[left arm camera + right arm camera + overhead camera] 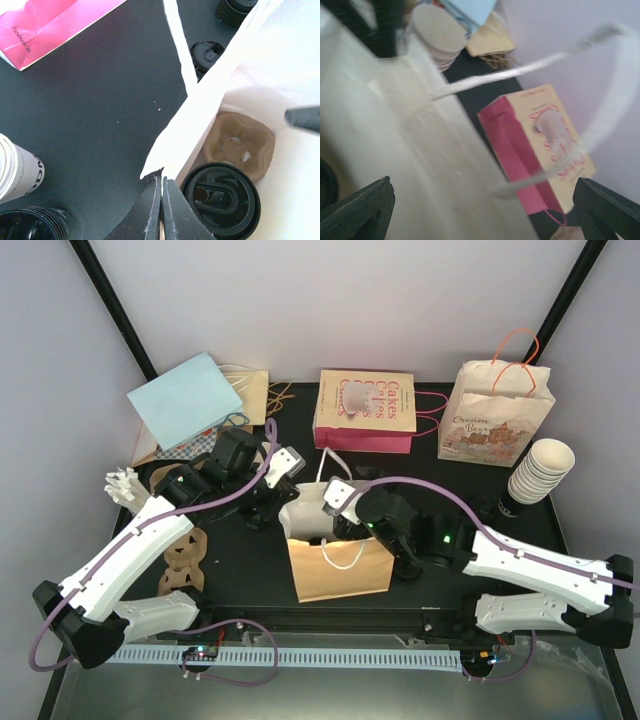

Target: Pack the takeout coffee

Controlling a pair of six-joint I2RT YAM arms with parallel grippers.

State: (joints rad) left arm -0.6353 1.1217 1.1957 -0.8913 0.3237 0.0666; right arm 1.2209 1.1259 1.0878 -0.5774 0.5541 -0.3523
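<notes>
**Position of goods.** The takeout coffee [220,196] is inside the brown paper bag [340,575], which stands upright at the middle of the tabletop [100,100]. From the left wrist view only its black lid shows, level and seated. It sits just beside an empty socket of the pulp carrier [250,142] on the bag floor. The cup's sides are hidden.

**Jaws.** The left gripper [161,184] has its jaws pressed together at the bag's rear left rim. The white edge of the wall runs down into them, so they appear to be pinching the paper, though the contact itself is too close to the lens to confirm. The right gripper [482,185] has its jaws spread wide and carries nothing. It hangs at the bag's mouth, tilted outward over the rim.

**Step in hand, as judged.** The cup is lodged, and what remains is clearing the empty right arm while the left steadies the bag.

**Recommendations.**
- Keep the left pinch still. Pulling the rim sideways would lean the wall and could tip the bag.
- Raise the right arm straight up out of the mouth before any sideways travel.
- Mind the white bag handle [520,72]. It loops across the right wrist view, and the open jaws could snag it and drag the bag.
- Release the rim only after the right arm is clear.
</notes>
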